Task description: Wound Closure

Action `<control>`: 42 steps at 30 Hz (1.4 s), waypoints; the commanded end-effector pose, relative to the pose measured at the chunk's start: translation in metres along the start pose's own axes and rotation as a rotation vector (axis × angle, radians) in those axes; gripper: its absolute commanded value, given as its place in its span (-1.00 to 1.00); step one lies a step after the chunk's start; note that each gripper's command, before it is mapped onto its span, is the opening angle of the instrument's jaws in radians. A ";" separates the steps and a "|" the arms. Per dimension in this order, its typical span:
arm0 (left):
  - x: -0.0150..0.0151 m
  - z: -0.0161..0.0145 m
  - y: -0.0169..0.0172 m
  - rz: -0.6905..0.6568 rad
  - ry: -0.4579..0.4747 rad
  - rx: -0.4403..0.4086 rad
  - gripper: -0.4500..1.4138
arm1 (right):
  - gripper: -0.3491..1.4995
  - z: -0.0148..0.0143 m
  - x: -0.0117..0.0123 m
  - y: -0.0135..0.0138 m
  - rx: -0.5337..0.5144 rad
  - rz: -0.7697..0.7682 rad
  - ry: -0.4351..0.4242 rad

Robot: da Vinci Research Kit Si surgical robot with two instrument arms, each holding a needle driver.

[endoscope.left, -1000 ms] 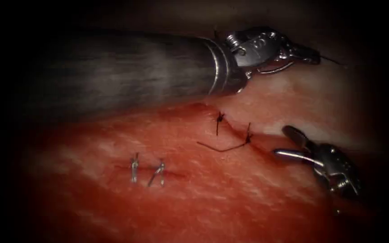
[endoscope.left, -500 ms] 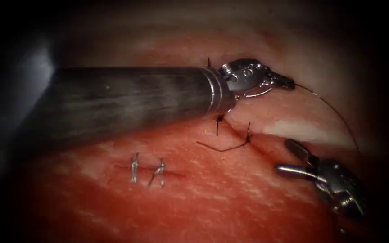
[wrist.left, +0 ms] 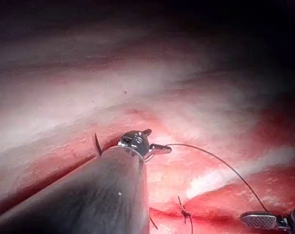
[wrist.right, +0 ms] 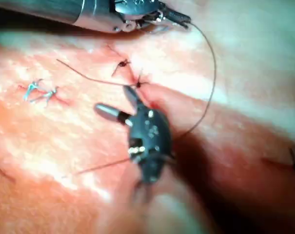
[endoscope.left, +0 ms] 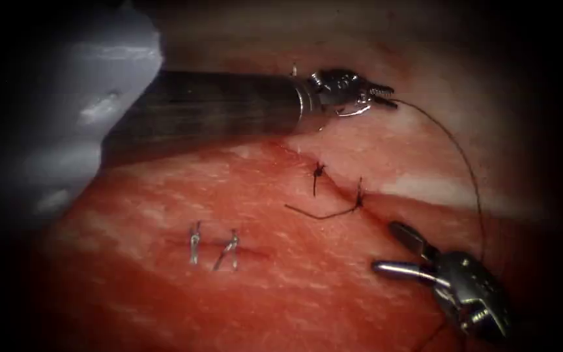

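Since the earlier frames the left tool (endoscope.left: 386, 96) has drawn back toward the picture's left and its shaft (endoscope.left: 216, 107) looks slimmer, while the right tool (endoscope.left: 404, 251) has sunk lower and a longer arc of thread (endoscope.left: 469, 171) now stretches between them.

The tissue (endoscope.left: 281, 293) is red and wet along the cut (endoscope.left: 340, 190), paler on the far side. The left tool's shaft lies across the upper part of the endoscope view, its jaws parted, with the thread at the lower jaw's tip; in the left wrist view (wrist.left: 159, 149) the thread (wrist.left: 225, 165) leaves those jaws in a curve. The right tool sits to the right of the cut with its two jaws spread apart and holding nothing; the right wrist view (wrist.right: 119, 105) shows the same.

Two dark stitches (endoscope.left: 318, 171) with loose tails cross the cut, and two pale stitches (endoscope.left: 213, 248) lie further left. I cannot make out the needle, and no writing can be read.
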 end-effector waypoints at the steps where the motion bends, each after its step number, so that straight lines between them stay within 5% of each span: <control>1: -0.0001 0.0002 0.0000 -0.014 0.002 0.007 0.57 | 0.87 0.0005 -0.0005 -0.0002 0.004 0.002 0.002; 4: 0.0012 -0.0019 0.0009 -0.038 0.003 -0.005 0.78 | 0.87 0.0002 -0.0004 -0.0001 0.007 0.003 0.006; 11: 0.0055 -0.0072 0.0029 -0.101 0.022 -0.020 0.80 | 0.89 0.0000 -0.0004 -0.0001 0.009 -0.009 0.006; 16: 0.0070 -0.0108 0.0052 -0.024 0.022 -0.040 0.73 | 0.89 -0.0006 0.0000 0.0001 0.014 -0.019 0.006; 24: 0.0022 -0.0172 0.0120 0.213 0.013 -0.119 0.46 | 0.89 -0.0011 0.0012 0.0001 0.027 -0.067 -0.030; 30: -0.0018 -0.0208 0.0131 0.332 0.021 -0.175 0.32 | 0.94 0.0001 0.0034 0.0005 0.060 -0.243 -0.086; 35: -0.0037 -0.0208 0.0133 0.351 0.073 -0.219 0.26 | 0.96 0.0007 0.0044 0.0008 0.059 -0.282 -0.088; 42: -0.0057 -0.0171 0.0153 0.285 0.225 -0.303 0.19 | 0.98 0.0009 0.0045 0.0007 0.061 -0.293 -0.087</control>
